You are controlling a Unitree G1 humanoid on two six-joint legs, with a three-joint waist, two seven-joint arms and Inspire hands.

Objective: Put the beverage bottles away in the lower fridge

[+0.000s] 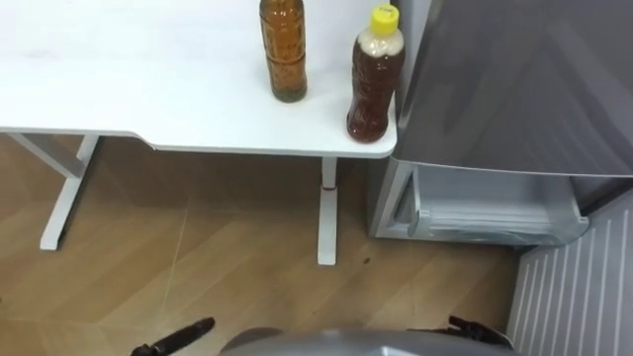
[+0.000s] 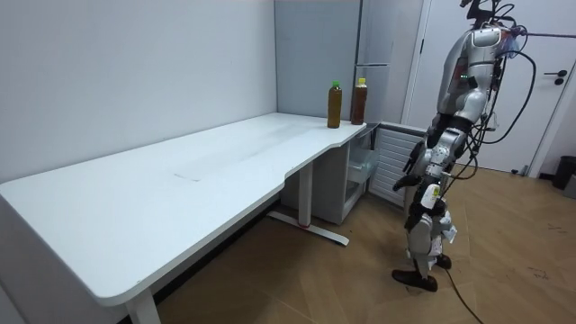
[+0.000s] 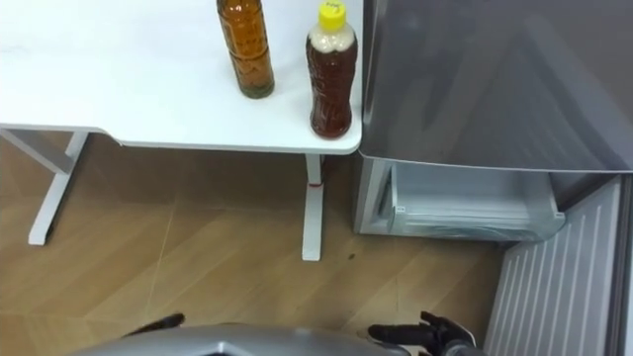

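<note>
Two drinks stand upright on the right end of the white table (image 1: 148, 89). One is an amber bottle (image 1: 284, 49) whose top is cut off by the view. The other is a brown bottle with a yellow cap (image 1: 374, 84), at the table's corner beside the fridge (image 1: 514, 79). The lower fridge compartment (image 1: 485, 213) stands open, with a clear drawer inside. My left hand (image 1: 176, 338) and right hand (image 1: 477, 331) hang low at my sides with relaxed fingers, holding nothing. In the room view I stand upright on the wooden floor, a step back from the open compartment (image 2: 364, 166).
The lower fridge door (image 1: 579, 287) is swung open at my right, its ribbed inner side facing me. White table legs (image 1: 327, 213) stand on the wooden floor under the table. A white room door (image 2: 540, 90) is behind me.
</note>
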